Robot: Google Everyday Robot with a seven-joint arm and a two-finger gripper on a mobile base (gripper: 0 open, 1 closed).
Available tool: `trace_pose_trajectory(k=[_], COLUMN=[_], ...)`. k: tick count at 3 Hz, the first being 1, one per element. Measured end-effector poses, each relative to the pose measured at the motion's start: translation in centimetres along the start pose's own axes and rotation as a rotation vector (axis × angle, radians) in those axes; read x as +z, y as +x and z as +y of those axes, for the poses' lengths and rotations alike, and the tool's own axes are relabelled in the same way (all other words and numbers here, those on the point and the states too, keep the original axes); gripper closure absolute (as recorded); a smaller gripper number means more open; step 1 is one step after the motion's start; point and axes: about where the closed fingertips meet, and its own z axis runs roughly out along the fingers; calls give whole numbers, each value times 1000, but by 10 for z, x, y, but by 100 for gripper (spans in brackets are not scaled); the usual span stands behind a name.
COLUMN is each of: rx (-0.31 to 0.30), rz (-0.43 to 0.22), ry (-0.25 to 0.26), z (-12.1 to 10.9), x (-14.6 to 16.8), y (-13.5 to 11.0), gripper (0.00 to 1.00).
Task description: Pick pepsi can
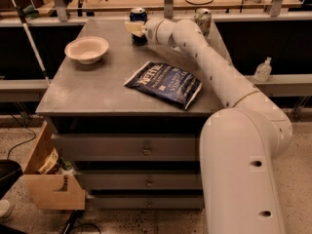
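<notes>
The pepsi can [138,15] is dark blue with a silver top. It stands upright at the far edge of the grey table [92,89], near the back middle. My gripper [133,29] reaches in from the right at the end of the white arm [209,65]. It sits right at the can's lower front, covering part of it. The can rests on the table.
A flat dark blue chip bag [163,84] lies mid-table under the arm. A white bowl [87,49] sits at the left. A pale green-white can [203,18] stands at the back right behind the arm. A wooden box [48,184] stands on the floor at the left.
</notes>
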Motion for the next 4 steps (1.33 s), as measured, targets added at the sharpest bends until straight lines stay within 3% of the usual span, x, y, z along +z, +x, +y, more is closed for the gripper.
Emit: trace_pose_trajectory(k=[1, 2, 3, 4], rx=[1, 2, 2, -35], rz=[1, 2, 2, 28], ry=[-4, -7, -7, 6], z=[2, 5, 5, 2], x=[2, 4, 4, -7], y=[1, 2, 2, -9], gripper=[87, 100, 100, 100])
